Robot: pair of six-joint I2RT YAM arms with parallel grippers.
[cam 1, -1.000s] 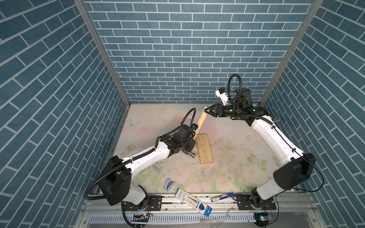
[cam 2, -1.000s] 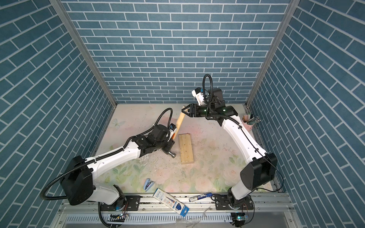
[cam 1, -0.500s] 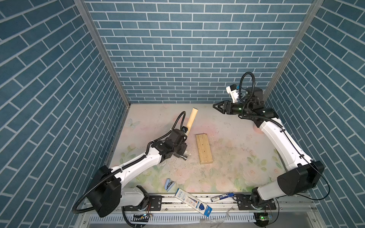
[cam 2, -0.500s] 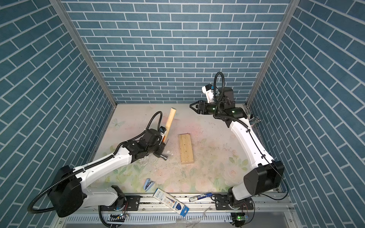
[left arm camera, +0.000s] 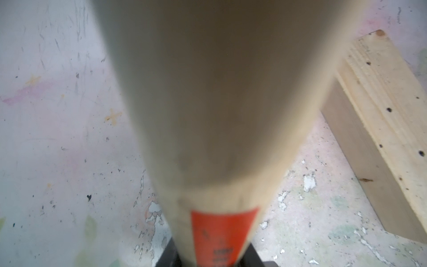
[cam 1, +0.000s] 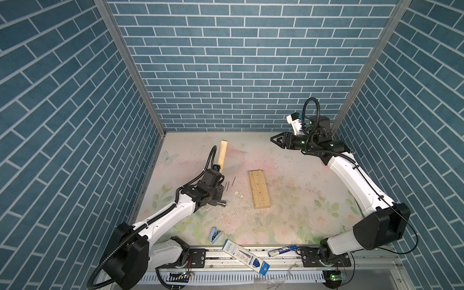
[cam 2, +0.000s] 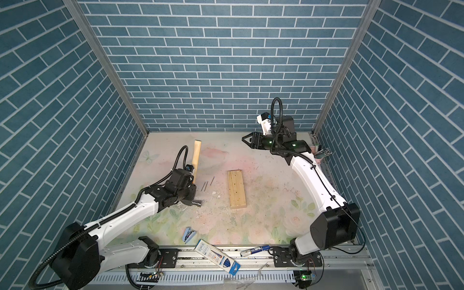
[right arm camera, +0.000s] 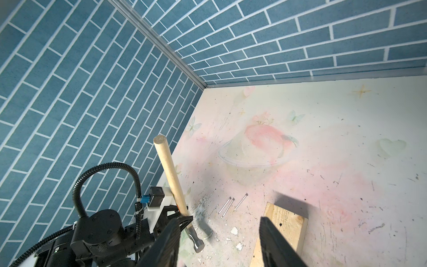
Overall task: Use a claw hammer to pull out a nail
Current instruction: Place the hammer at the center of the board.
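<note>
Pale-wood claw hammer (cam 1: 222,153), orange label (left arm camera: 222,235), grey steel head (right arm camera: 196,242), in left jaws' clamp; right jaws apart.

In both top views we look steeply down from above the front edge, sharing the whole table (cam 1: 301,163). Our left wrist view hugs the claw hammer (left arm camera: 219,92), facing the table; our right one looks across from afar. Both wrist views catch the wooden block (right arm camera: 284,222).

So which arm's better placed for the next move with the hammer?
Left, probably. The left gripper is shut on the claw hammer low on its handle, with the head close to the table, near the wood block. The right gripper is open, empty and raised near the back wall, away from both.
</note>
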